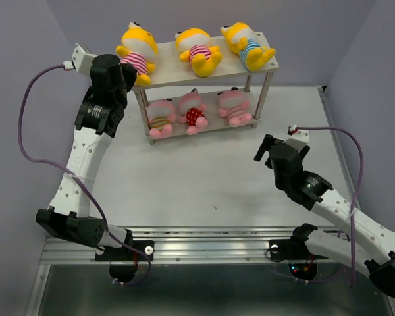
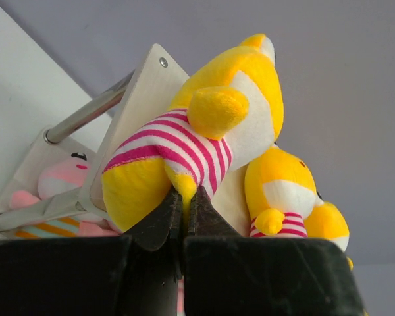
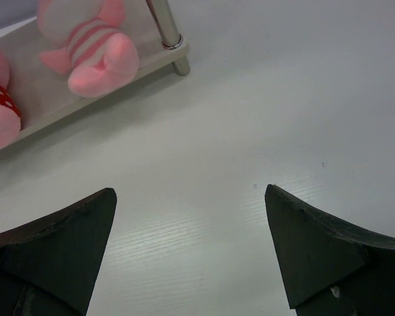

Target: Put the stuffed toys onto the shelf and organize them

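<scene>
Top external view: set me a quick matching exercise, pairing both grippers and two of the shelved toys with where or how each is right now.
Things:
1. left gripper
2. right gripper
3. blue-striped yellow toy
4. polka-dot pink toy

Places or states:
A. middle of the shelf's lower board
B. open over the table
C. right end of the shelf's top board
D. shut on the left yellow toy

Pairs: 1-D, 2-B, 3-C, 4-A.
</scene>
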